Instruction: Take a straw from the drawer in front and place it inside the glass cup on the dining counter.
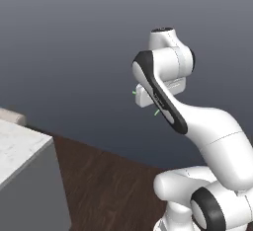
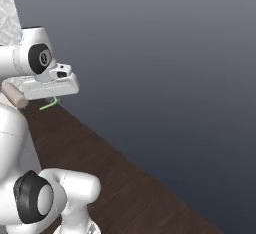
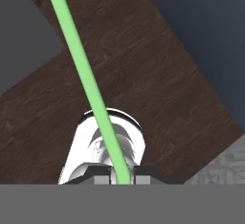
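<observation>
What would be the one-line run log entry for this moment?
phase: carrying | gripper: shut on straw | arm: raised over wood floor | counter: corner at left | cup: not reached yet

No text, label, brand, number or sign can be read on anything in any of the three views.

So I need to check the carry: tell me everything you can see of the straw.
The straw is a thin, smooth, light-green tube that looks like plastic. In the hand view it runs straight from between the fingertips of the gripper, which is shut on it, up to the top edge, over dark wood floor. The base views show only short green bits poking out beside the hand. Its bend and one end show below the hand.
</observation>
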